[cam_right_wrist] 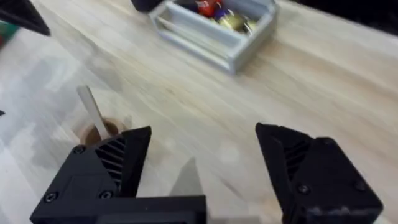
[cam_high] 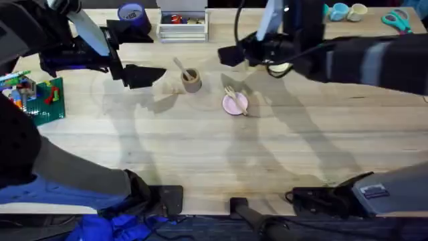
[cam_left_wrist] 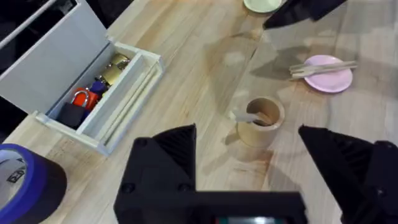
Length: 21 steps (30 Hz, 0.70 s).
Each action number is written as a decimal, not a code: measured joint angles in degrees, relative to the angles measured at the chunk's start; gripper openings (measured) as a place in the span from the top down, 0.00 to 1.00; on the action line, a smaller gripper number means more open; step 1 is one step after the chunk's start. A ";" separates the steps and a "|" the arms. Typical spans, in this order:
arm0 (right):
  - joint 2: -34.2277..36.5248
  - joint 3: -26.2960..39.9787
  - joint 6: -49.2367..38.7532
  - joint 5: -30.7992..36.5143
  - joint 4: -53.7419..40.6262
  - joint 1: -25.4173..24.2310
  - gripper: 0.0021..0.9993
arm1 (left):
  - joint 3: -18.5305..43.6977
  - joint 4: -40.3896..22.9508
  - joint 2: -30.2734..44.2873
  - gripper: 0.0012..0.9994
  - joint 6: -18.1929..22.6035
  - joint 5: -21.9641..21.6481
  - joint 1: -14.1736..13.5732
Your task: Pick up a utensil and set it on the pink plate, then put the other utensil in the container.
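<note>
Both arms are stretched out to the far half of the table. The left gripper (cam_high: 144,75) sits far left, jaws spread wide and empty, pointing right. The right gripper (cam_high: 231,55) hangs just right of centre, its fingers (cam_right_wrist: 118,155) also parted with nothing between them, aimed left toward the other.
</note>
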 joint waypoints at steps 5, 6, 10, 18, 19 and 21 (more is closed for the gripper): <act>-8.25 0.00 -0.43 4.80 -16.10 -2.11 0.00 | 0.00 -0.01 0.02 0.00 0.00 -0.01 0.00; -10.14 0.00 -0.46 5.79 -19.02 -2.56 0.00 | 0.00 -0.01 0.00 0.01 0.00 -0.01 0.00; -17.86 0.00 -0.46 8.79 -27.53 -3.91 0.00 | 0.00 -0.01 0.00 0.01 0.00 0.01 0.00; -29.65 0.00 0.44 16.56 -41.38 -3.96 0.00 | 0.00 -0.01 0.00 0.01 0.00 -0.01 0.00; -30.54 0.00 0.83 17.71 -42.74 -3.96 0.00 | 0.00 -0.07 0.01 0.01 0.00 -0.01 0.00; -31.55 0.00 1.45 19.24 -44.64 -3.99 0.00 | 0.00 -0.73 0.00 0.01 0.00 0.01 0.00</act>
